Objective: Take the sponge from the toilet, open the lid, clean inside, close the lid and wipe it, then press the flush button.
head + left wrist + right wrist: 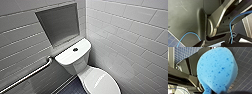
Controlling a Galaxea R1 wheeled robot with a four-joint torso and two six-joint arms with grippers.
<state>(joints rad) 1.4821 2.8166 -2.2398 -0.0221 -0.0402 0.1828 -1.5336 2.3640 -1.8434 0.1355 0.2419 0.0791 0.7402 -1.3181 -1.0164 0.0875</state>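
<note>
The white toilet [83,67] stands in the corner with its lid [101,81] down over the bowl. The dark round flush button [75,49] sits in the middle of the tank top [67,57]. In the right wrist view the bright blue sponge [218,70] looms large above the dark tiled floor. It is pinched at its narrow end by my right gripper [216,92], which is shut on it. My left gripper is open, and the left wrist view shows the robot's own dark body and a blue cable [231,26].
A steel grab bar [27,75] runs along the left wall below a recessed grey niche [60,23]. White tiled walls close in on both sides of the toilet. Dark tiled floor [72,88] lies at the toilet's foot.
</note>
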